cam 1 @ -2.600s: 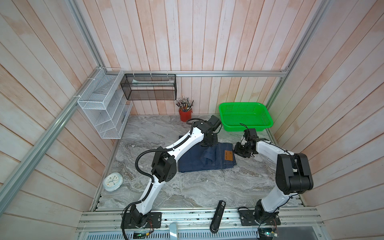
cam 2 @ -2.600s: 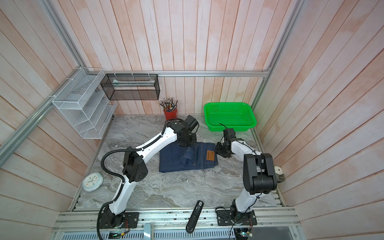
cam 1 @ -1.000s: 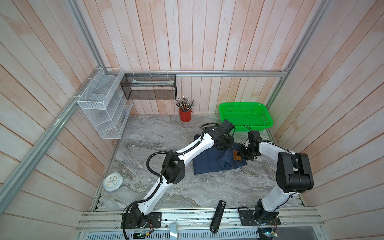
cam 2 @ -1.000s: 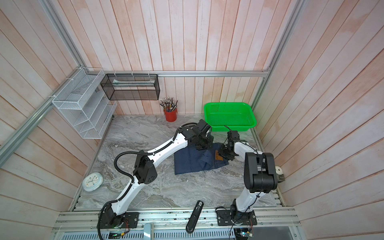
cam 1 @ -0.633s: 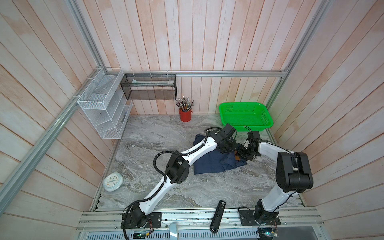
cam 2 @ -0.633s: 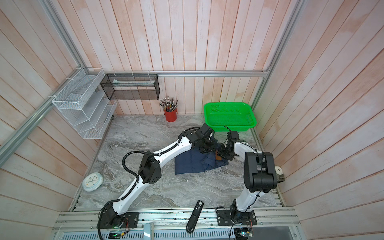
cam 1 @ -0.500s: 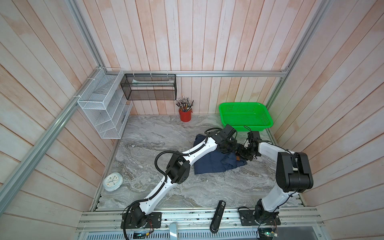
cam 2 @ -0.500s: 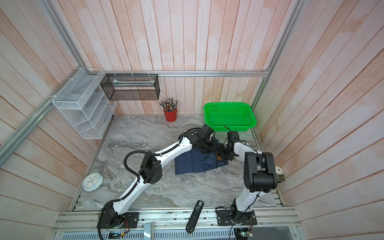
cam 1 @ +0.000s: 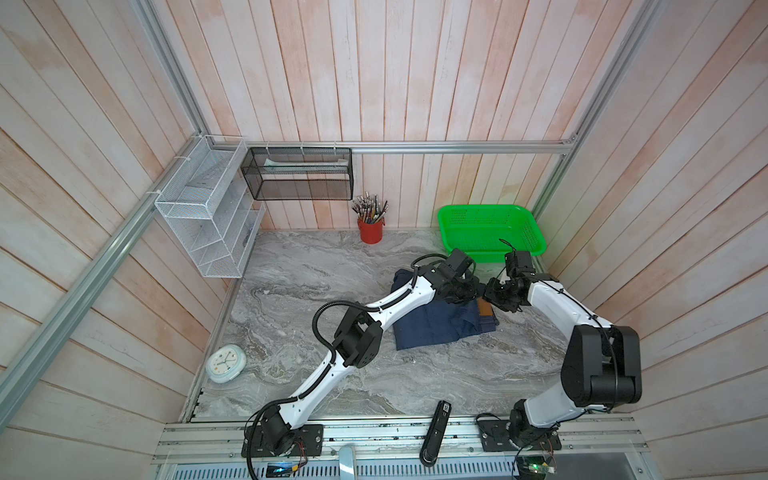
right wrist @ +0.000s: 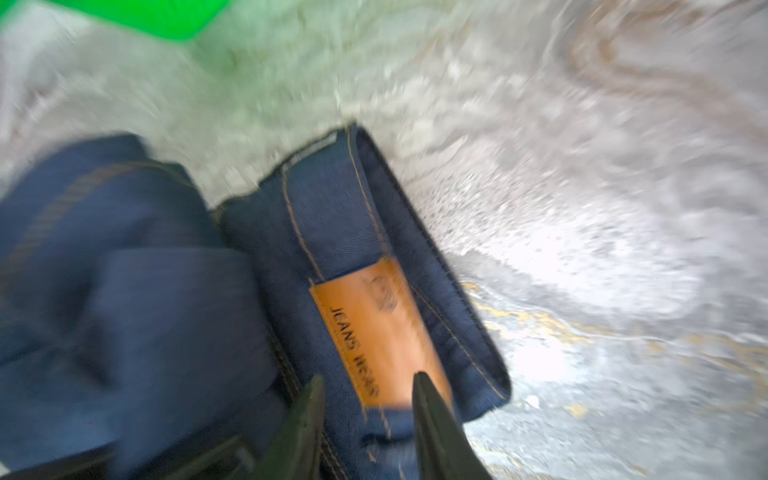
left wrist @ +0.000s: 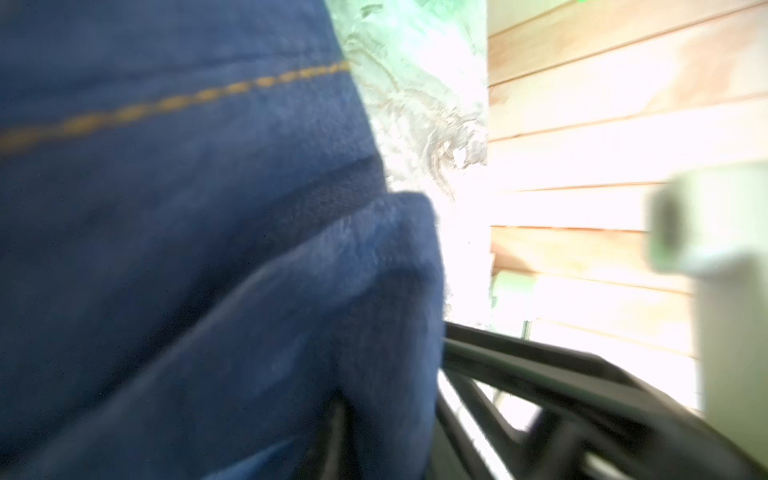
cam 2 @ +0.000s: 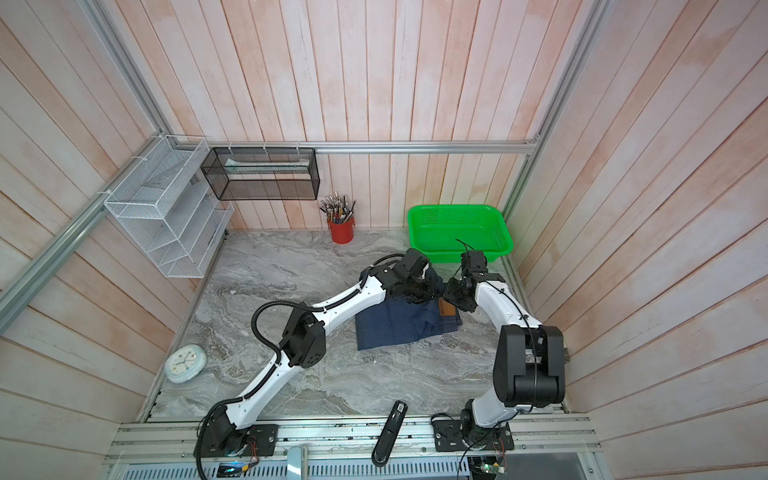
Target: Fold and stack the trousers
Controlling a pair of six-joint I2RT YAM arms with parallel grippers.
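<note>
While the right gripper [right wrist: 365, 378] hangs low over the waistband, its two dark fingers [right wrist: 309, 415] stand a little apart with the tan leather patch [right wrist: 374, 332] and a small ridge of denim between them. Whether they pinch that ridge or merely straddle it, I cannot tell. The left gripper [cam 1: 461, 291] reaches across from the other side and meets the same end of the cloth, close to its partner. Its wrist view is blurred and filled with blue denim and a line of tan stitching [left wrist: 187, 99], so its jaws cannot be read either.

Both tools sit at the waistband end of the trousers [cam 1: 436, 328]. These lie as a compact, roughly rectangular bundle on the marble tabletop [cam 1: 311, 282], towards the right and rear, just in front of the green basket [cam 1: 490, 255] but not in it. The flat part nearer the robot looks tidy. The part under the grippers is bunched and sits higher.

Judging from this, the folding is largely done and the step in hand is settling the last layer at the waistband.

The next move calls for the left gripper to stay at the cloth and finish laying the folded layer over the waistband while the right one draws away to the right, so that no layer is dragged open. The rumpled end may then want a light press flat. No other folded garment is in sight to stack upon.
</note>
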